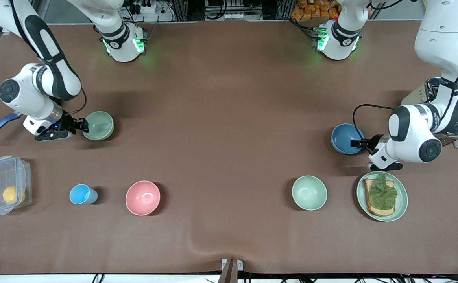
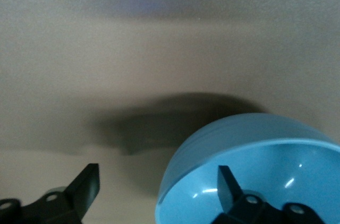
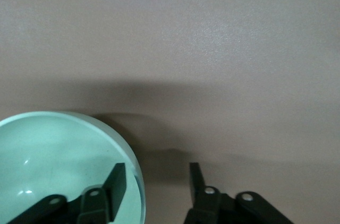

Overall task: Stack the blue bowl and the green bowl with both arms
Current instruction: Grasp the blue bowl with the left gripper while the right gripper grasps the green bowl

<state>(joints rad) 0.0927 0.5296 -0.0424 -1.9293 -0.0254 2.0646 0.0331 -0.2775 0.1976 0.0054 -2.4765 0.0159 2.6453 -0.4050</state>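
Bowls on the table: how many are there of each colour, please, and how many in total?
Green: 2, the green bowl at the right gripper, and a second green bowl beside the toast plate.
Blue: 1, the blue bowl at the left gripper.
Pink: 1, the pink bowl.
Total: 4 bowls.

Right end effector [image 3: 156, 184] straddles green bowl [image 3: 53, 160] rim: one finger [image 3: 116, 184] inside bowl, other outside, gap between them, over brown surface [image 3: 212, 49].
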